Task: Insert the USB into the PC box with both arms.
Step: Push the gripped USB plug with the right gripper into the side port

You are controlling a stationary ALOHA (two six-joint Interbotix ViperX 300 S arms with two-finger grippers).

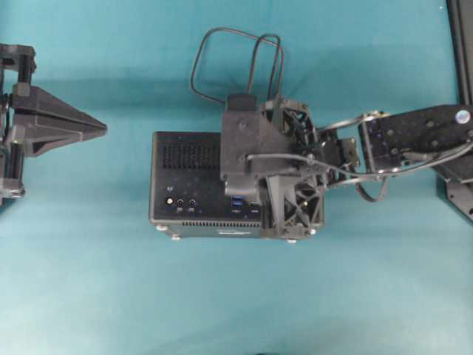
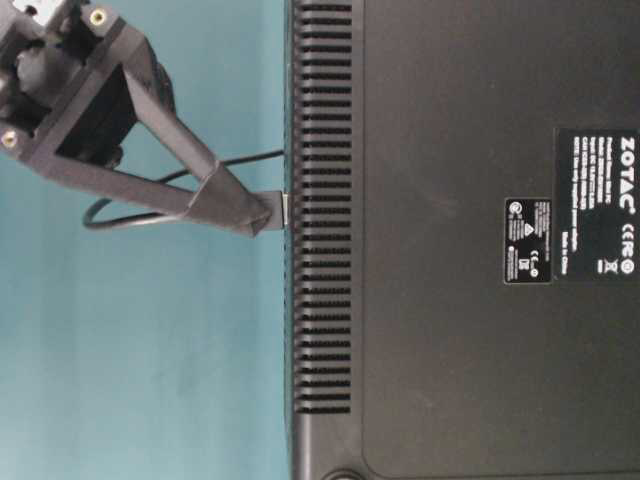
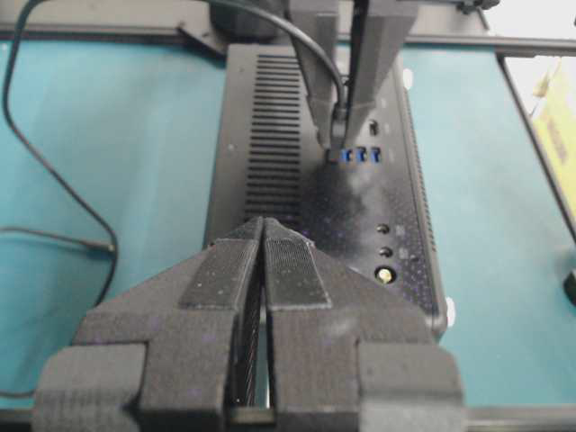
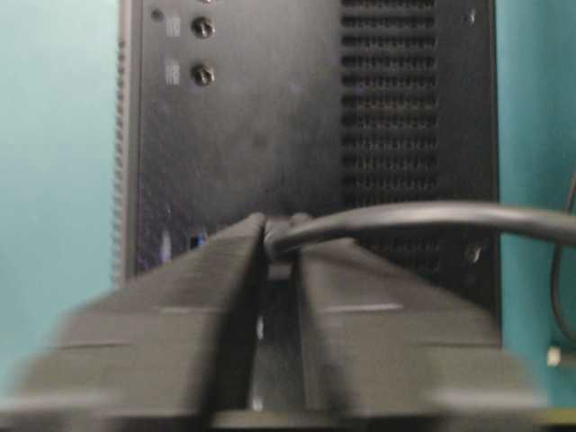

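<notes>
The PC box (image 1: pixel 185 159) lies flat on the teal cloth with its port face up. My right gripper (image 3: pixel 342 144) slants down at the row of blue sockets (image 3: pixel 364 155). The USB plug (image 3: pixel 337 153) stands between its fingertips, at the rearmost socket. In the right wrist view the fingers are blurred sideways and stand a little apart, with a dark slit beside the plug (image 4: pixel 281 245). The table-level view shows the plug's metal end (image 2: pixel 286 210) at the box's face. The USB cable (image 1: pixel 199 66) loops behind the box. My left gripper (image 1: pixel 103 129) is shut and empty, left of the box.
Round jacks (image 3: pixel 384 241) and a vent grille (image 3: pixel 270 117) share the port face. A loose stretch of cable (image 3: pixel 54 180) lies on the cloth in the left wrist view. A black frame (image 1: pixel 462 44) runs along the right edge.
</notes>
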